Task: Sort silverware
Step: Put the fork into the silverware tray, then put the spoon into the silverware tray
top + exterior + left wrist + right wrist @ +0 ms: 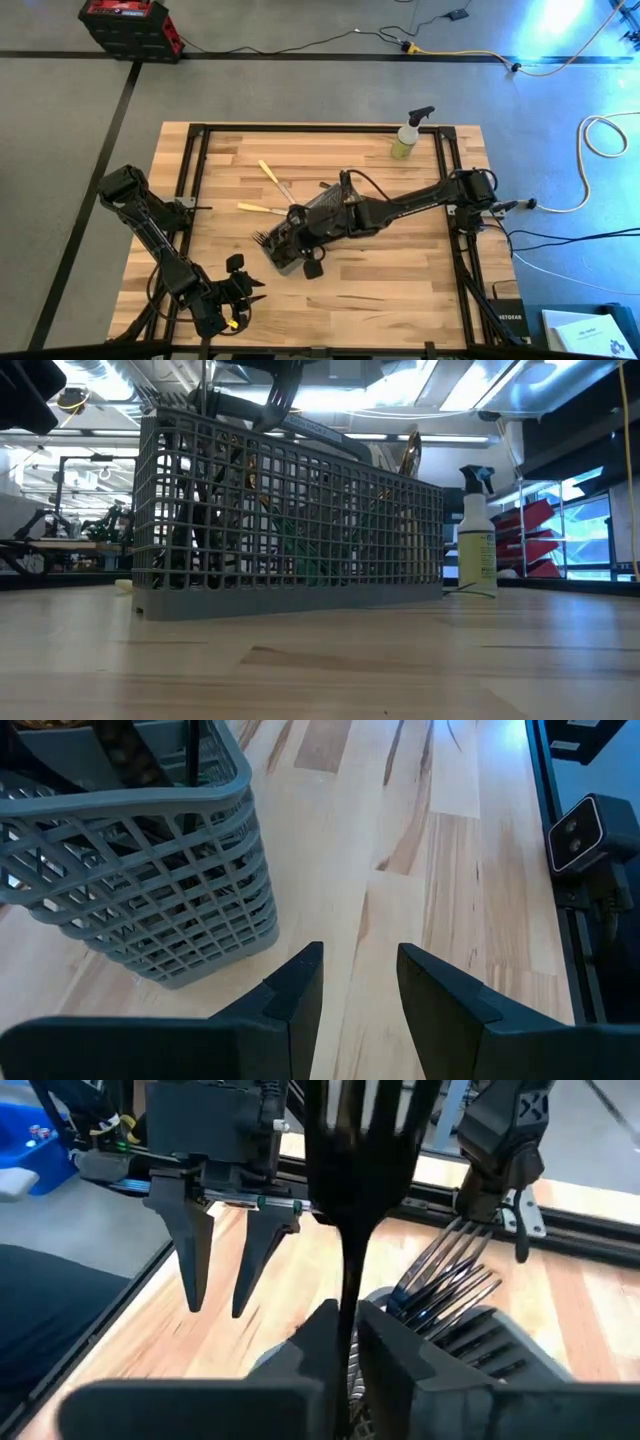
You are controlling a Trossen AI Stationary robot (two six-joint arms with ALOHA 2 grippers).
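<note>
Grey mesh caddy [290, 520] obscures silverware [300, 545] inside.

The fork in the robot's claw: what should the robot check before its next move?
1. fork pinched in the right claw: ok.
2. Right claw is over the caddy: ok.
3. Fork is lined up with the compartment holding the other forks: cannot tell.
4. left claw is clear of the caddy, open and empty: ok.
5. All silverware sorted: not ok, two loose pieces lie on the table.
</note>
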